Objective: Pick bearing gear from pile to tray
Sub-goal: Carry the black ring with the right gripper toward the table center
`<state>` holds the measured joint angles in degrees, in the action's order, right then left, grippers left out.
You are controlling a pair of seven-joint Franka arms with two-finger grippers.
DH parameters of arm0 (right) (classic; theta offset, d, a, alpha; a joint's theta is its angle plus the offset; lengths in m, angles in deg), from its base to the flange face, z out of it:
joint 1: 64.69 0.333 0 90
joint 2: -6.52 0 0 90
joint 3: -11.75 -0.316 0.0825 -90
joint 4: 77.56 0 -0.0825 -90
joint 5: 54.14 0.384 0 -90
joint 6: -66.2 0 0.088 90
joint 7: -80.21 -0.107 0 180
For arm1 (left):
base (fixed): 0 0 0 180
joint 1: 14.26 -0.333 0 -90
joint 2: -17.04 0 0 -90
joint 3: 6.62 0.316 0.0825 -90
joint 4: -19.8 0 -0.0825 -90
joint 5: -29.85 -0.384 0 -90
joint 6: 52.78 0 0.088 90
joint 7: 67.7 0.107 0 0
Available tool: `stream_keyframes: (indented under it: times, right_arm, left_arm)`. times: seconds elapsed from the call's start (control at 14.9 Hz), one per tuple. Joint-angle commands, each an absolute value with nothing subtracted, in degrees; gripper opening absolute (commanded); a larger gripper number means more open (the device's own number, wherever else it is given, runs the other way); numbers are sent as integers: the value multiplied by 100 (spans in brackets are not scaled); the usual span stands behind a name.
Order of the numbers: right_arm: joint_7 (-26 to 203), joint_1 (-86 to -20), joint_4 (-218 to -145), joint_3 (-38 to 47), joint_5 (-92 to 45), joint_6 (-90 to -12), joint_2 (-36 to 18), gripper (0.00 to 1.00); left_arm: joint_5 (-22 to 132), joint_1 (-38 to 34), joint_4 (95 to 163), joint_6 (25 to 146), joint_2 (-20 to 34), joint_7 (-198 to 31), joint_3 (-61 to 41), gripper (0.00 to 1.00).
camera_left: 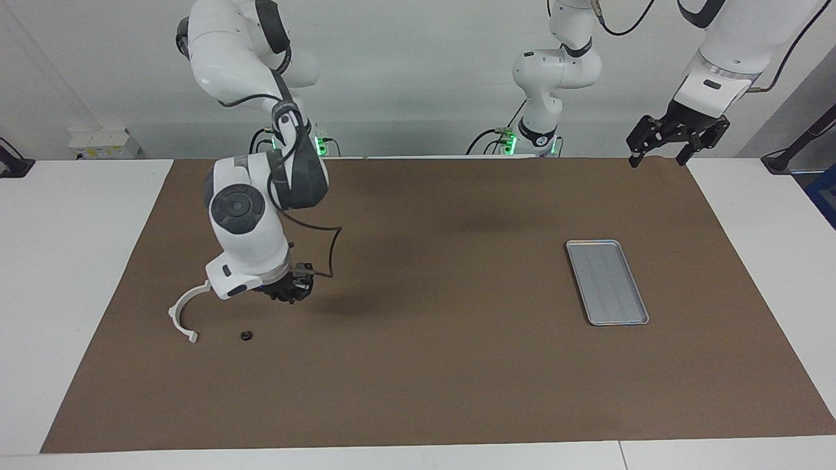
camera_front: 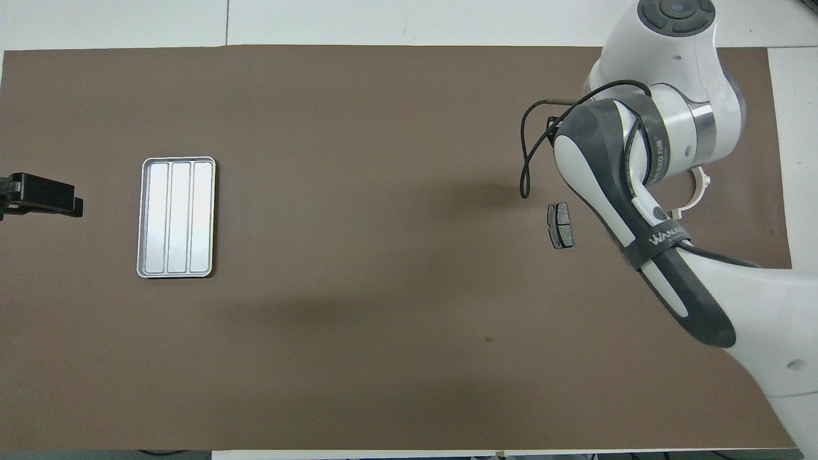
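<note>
My right gripper [camera_left: 291,292] hangs a little above the brown mat, over the pile, beside the white half-ring [camera_left: 185,313]. Its fingertips are drawn together on a small dark piece, the bearing gear, which is hard to make out. One tiny black round piece [camera_left: 246,336] lies on the mat below it. A dark grey brake-pad plate [camera_front: 560,225] lies nearer to the robots; the right arm hides it in the facing view. The silver tray [camera_left: 607,282] sits bare toward the left arm's end. My left gripper [camera_left: 659,155] waits open, raised over that end's mat corner.
The brown mat [camera_left: 431,365] covers most of the white table. The right arm's forearm and a looping black cable [camera_front: 527,160] hang over the pile in the overhead view and cover part of the half-ring [camera_front: 702,188].
</note>
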<state>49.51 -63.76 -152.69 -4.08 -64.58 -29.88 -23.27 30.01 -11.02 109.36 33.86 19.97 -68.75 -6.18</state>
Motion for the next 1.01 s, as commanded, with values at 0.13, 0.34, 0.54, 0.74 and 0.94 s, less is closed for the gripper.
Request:
stream_keyframes:
  times: [0.13,0.34,0.54,0.74,0.94]
  right_arm:
    - [2648,-5706,-14805,-891,-6249,-2520,-2319,0]
    - [1239,-5091,-14901,-926,-6205,-3047,-2319,0]
    - [438,-4843,-15234,-926,-6213,-3530,-2363,0]
    - [-116,-4527,-15508,-917,-6310,-3970,-2459,0]
    - [-774,-4167,-15517,-891,-6687,-4461,-2880,0]
  left_arm:
    - [3047,-1101,11041,3318,2126,-6910,-601,100]
    - [3047,-1101,11041,3318,2126,-6911,-601,100]
    - [3047,-1101,11041,3318,2126,-6911,-601,100]
    - [3047,-1101,11041,3318,2126,-6911,-601,100]
    - [3047,-1101,11041,3318,2126,-6911,-601,100]
